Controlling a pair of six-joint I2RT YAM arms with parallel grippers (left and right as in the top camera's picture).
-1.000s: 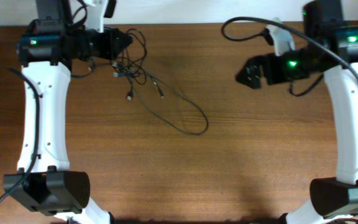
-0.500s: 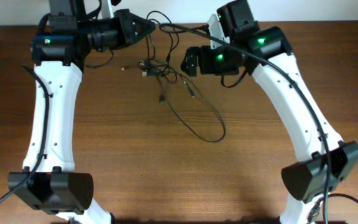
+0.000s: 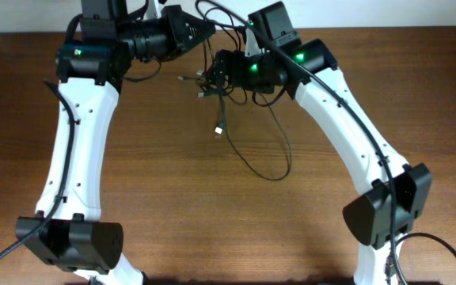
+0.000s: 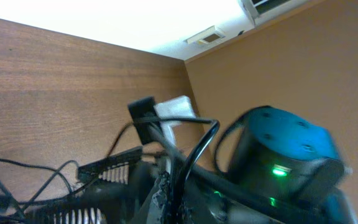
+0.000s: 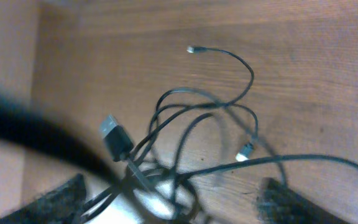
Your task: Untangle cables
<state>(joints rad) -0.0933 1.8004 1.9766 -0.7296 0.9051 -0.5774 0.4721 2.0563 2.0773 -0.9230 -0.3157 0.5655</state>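
Note:
The cables are thin black cords bunched in a knot [image 3: 210, 79] at the table's far middle. One long loop [image 3: 285, 158] trails toward me and a silver-tipped plug [image 3: 218, 129] hangs loose. My left gripper [image 3: 203, 28] is raised at the far edge and shut on strands that rise from the knot; in its wrist view the jaws [image 4: 174, 194] pinch dark cord. My right gripper [image 3: 212, 73] is at the knot, open. In its wrist view the bunch [image 5: 166, 180] lies between its spread fingers [image 5: 291, 199], with a USB plug [image 5: 114, 138] and a small silver plug [image 5: 246, 150] beyond.
Both arms reach over the far middle of the brown wooden table [image 3: 172, 198], their heads close together. The right arm's housing with a green light [image 4: 278, 171] is at the lower right of the left wrist view. A thick black arm cable [image 3: 418, 241] loops at the near right.
The left gripper has dragged the cable bunch rightward along the far edge and lifted it. The right arm swung in from the far right to the knot. The long loop shifted right.

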